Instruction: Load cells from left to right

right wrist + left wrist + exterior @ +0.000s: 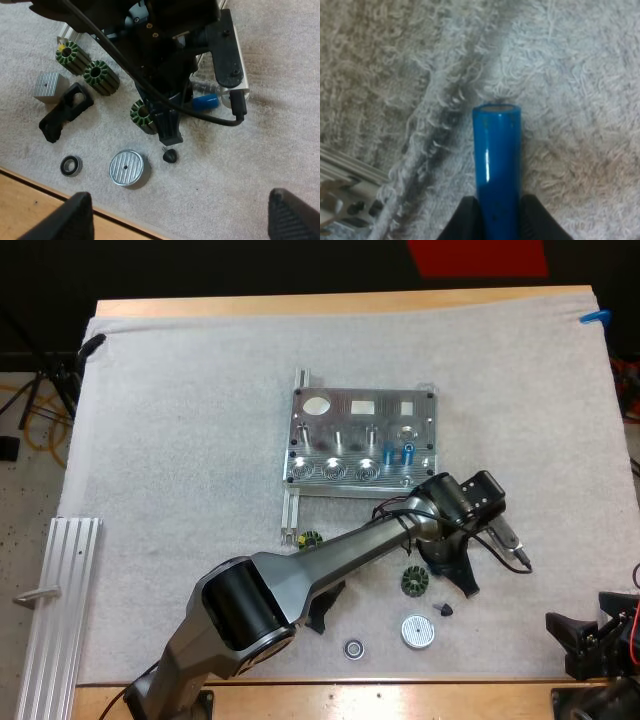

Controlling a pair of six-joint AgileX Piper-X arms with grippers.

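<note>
Blue cylinder (497, 165) level between left gripper's (497, 220) fingers (465, 220), over white mat (570, 75)

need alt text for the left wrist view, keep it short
A bright blue cylinder is clamped from both sides between the two black fingers of the left gripper, its flat end pointing out over the fuzzy white mat. A ribbed metal edge lies on the mat nearby.

No legible text, labels, numbers or signs on anything visible.
</note>
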